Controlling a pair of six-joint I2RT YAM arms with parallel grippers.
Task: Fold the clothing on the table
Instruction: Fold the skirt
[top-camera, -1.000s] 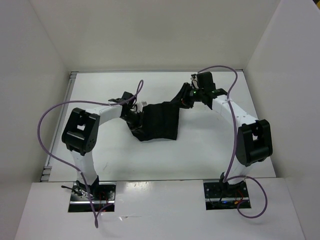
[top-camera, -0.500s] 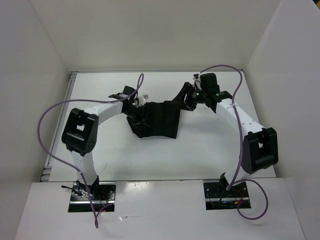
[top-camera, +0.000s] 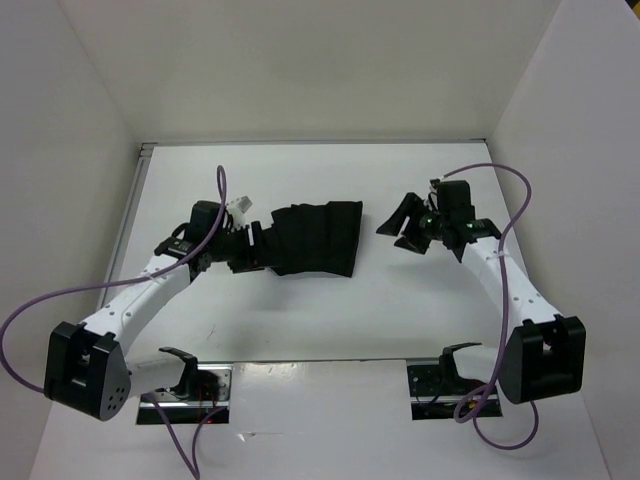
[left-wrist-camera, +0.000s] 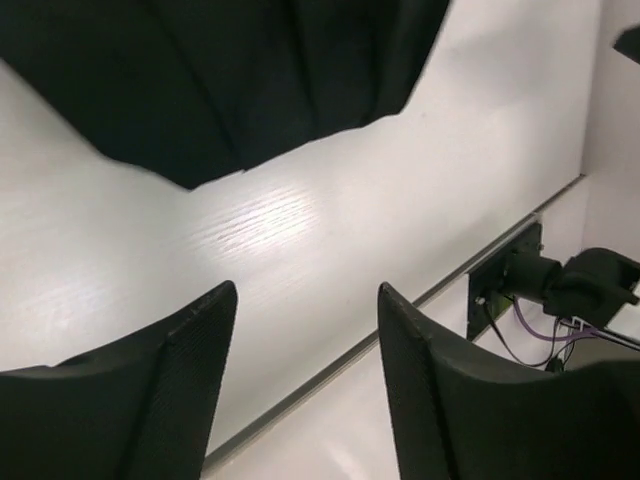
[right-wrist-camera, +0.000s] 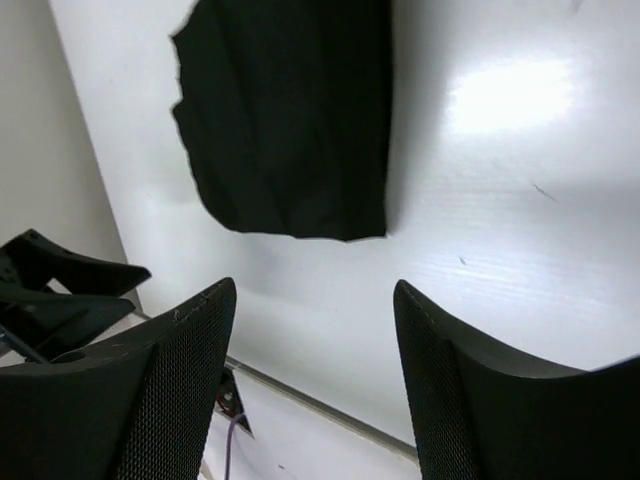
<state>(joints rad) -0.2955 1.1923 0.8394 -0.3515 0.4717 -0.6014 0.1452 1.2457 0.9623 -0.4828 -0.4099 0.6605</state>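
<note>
White walls (top-camera: 300, 70) close in a plain white tabletop (top-camera: 300, 320) on three sides. The clothing (top-camera: 315, 238), a black garment with lengthwise creases, lies flat on it in a compact, roughly rectangular shape.

The left hand (top-camera: 252, 252) is raised just to the left of the clothing, fingers spread wide and pointing at its edge, with nothing between them. Its wrist camera shows a strip of bare tabletop between the fingertips (left-wrist-camera: 190, 340) and the garment's edge (left-wrist-camera: 250, 80).

The right hand (top-camera: 398, 232) is to the right of the clothing, a little farther off, also spread wide and empty. Its wrist camera shows the garment (right-wrist-camera: 290, 130) beyond the fingers (right-wrist-camera: 190, 350), again with bare tabletop between.

Purple cables (top-camera: 221, 185) loop from both arms, arching outward away from the clothing. Metal base plates (top-camera: 150, 400) hold the arms on the near ledge, well in front of the clothing.
</note>
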